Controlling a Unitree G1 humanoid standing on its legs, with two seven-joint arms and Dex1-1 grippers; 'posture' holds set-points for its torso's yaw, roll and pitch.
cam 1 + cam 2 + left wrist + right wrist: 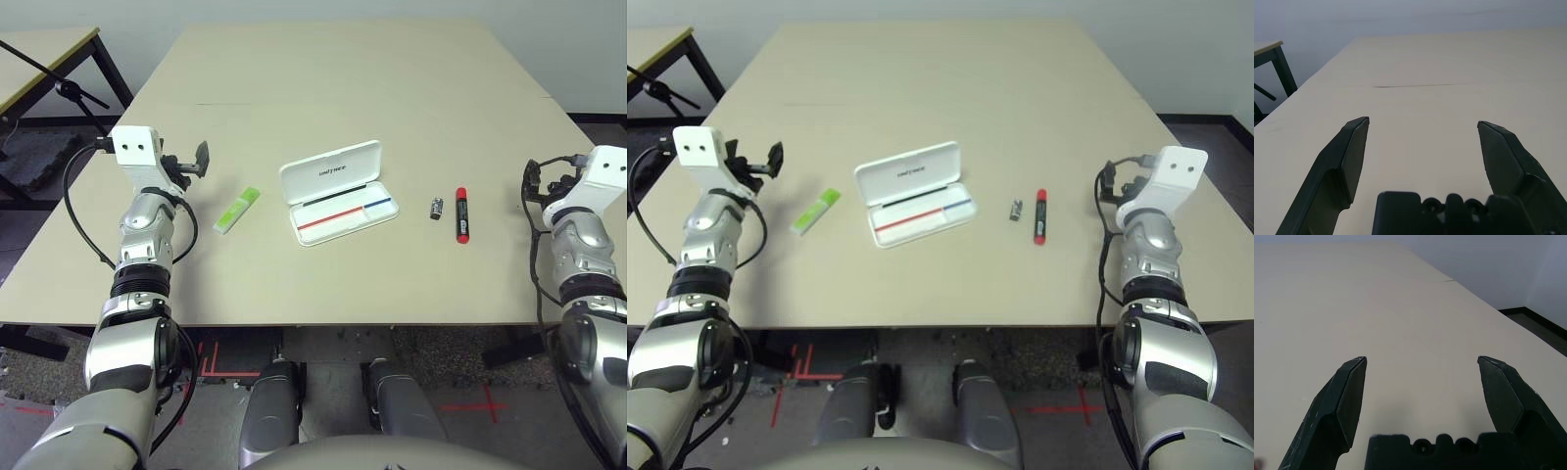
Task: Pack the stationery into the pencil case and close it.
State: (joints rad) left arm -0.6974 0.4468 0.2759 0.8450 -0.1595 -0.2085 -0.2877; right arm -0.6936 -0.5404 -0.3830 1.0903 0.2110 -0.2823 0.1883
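Left eye view: pencil case (338, 192) lies lid-up (open) mid-bench (343, 78); green bar (237, 210) to its left, small grey piece (437, 208) and red marker (461, 215) to its right. Left hand (1422, 128) and right hand (1421, 363) gape empty.

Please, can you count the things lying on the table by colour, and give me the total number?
White: 1, the open flat white plastic pencil case
Red: 1, the red marker with a black middle
Light green: 1, the flat light-green rectangular bar
Dark grey and silver: 1, the tiny dark-grey and silver piece
Total: 4
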